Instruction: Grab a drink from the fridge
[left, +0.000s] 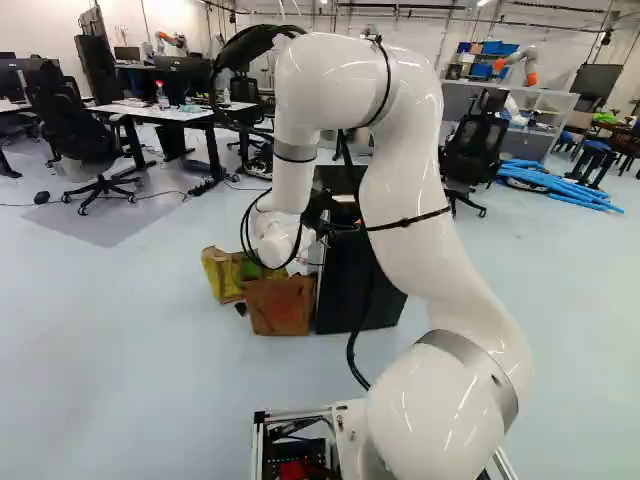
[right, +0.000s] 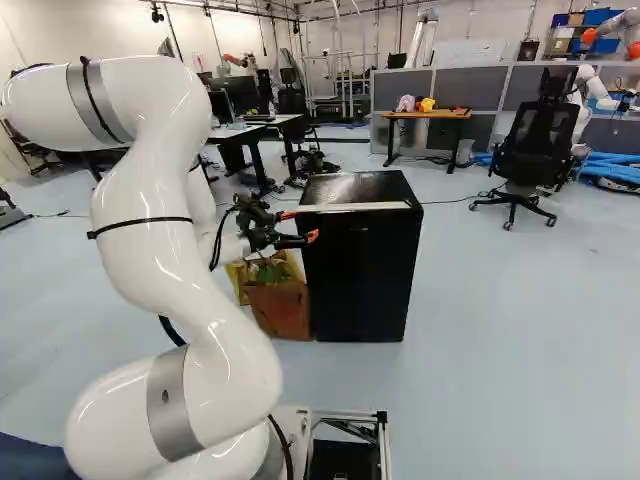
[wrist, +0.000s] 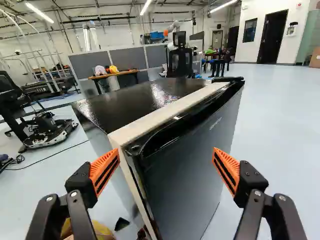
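Observation:
In the right base view my gripper (right: 300, 225) is beside the upper edge of a small black fridge (right: 365, 270), on the side with the bags. The wrist view shows the gripper (wrist: 166, 154) open, its orange pads wide apart with nothing held. Ahead of and between the fingers stands the fridge (wrist: 187, 165), seen at a corner, with its dark door front and a pale strip along the top edge. The door looks closed. No drink can be seen. My arm partly covers the fridge in the left base view.
A brown paper bag (right: 280, 308) and a yellow bag (left: 222, 274) stand on the floor against the fridge's side. Farther off are an office chair (right: 535, 150), a wooden-topped desk (right: 428, 115), grey partitions and another robot (left: 518, 62).

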